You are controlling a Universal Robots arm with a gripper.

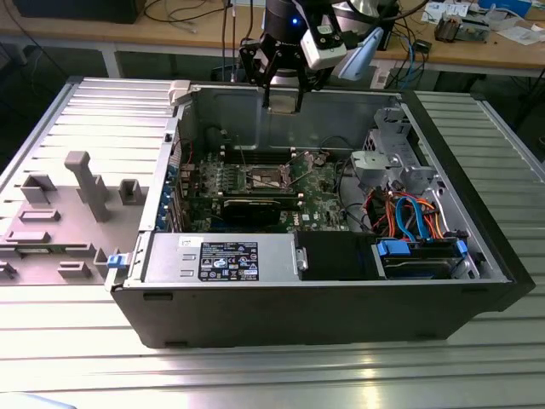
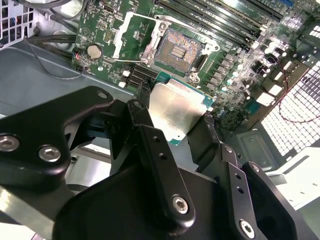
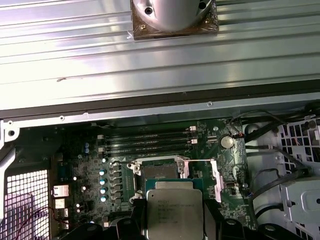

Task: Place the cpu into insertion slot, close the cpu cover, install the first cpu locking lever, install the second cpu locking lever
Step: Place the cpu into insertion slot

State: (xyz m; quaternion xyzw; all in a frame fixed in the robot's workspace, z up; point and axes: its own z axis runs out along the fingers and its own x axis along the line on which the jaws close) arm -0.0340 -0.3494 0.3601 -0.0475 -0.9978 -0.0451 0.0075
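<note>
My gripper hangs above the back wall of the open computer case, shut on the cpu. The cpu is a flat silver square with a green edge, pinched between two black fingers; in the first wrist view the cpu hides part of the motherboard. Below it the insertion slot lies bare on the green motherboard, well apart from the chip. The cpu cover, a silvery frame, stands flipped open beside the slot. A thin locking lever is swung out next to the slot.
Long memory slots run beside the socket. A power supply and a drive bay with blue and orange cables fill the case's near side. A grey fixture block stands on the ribbed table at the exterior view's left.
</note>
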